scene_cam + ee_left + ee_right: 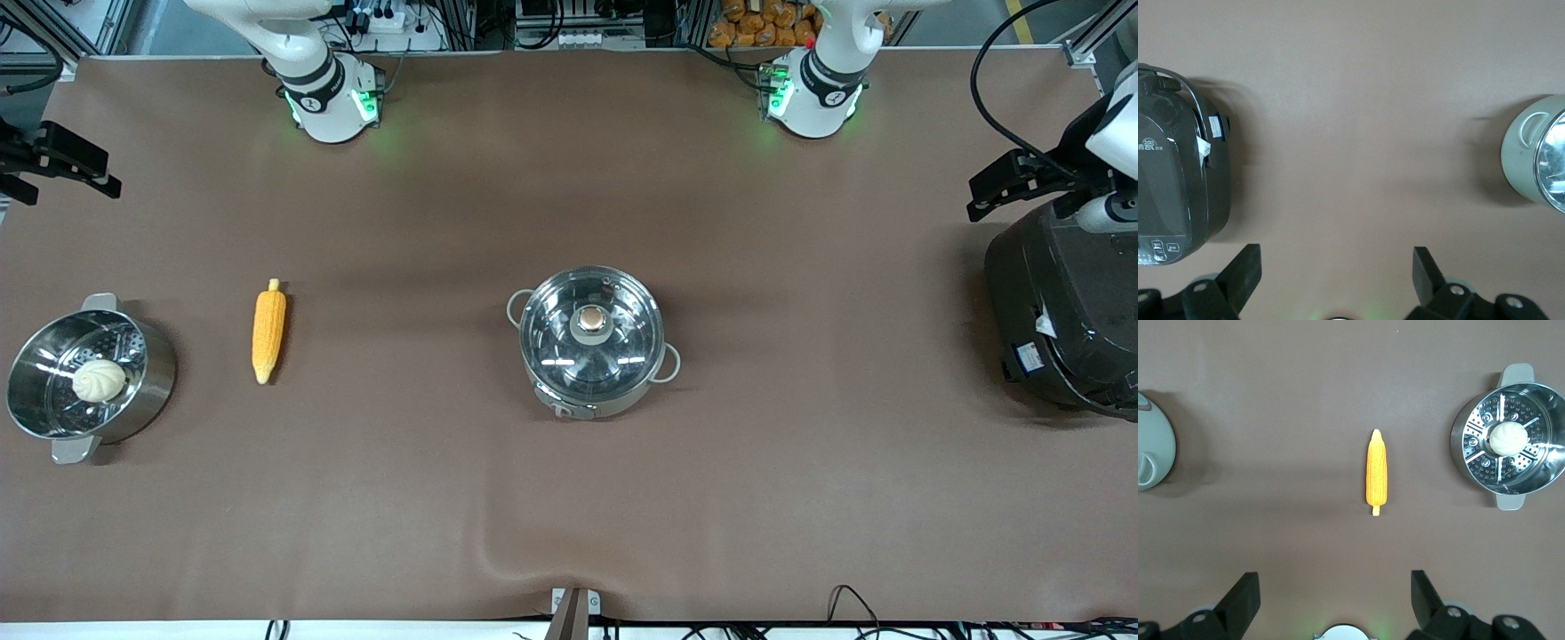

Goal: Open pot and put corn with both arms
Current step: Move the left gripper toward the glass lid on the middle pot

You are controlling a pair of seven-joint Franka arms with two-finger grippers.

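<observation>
Waiting high w/ fingers spread: left gripper [1331, 270], right gripper [1331, 590]

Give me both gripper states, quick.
Left gripper: open, holding nothing, up over bare table between the black cooker and the pot.
Right gripper: open, holding nothing, above the corn.

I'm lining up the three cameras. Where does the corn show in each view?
Front view: corn on the table between steamer pot and lidded pot.
Left wrist view: not in it.
Right wrist view: corn mid-picture, steamer pot beside it.
Shared landmark: the lidded pot's edge.
</observation>
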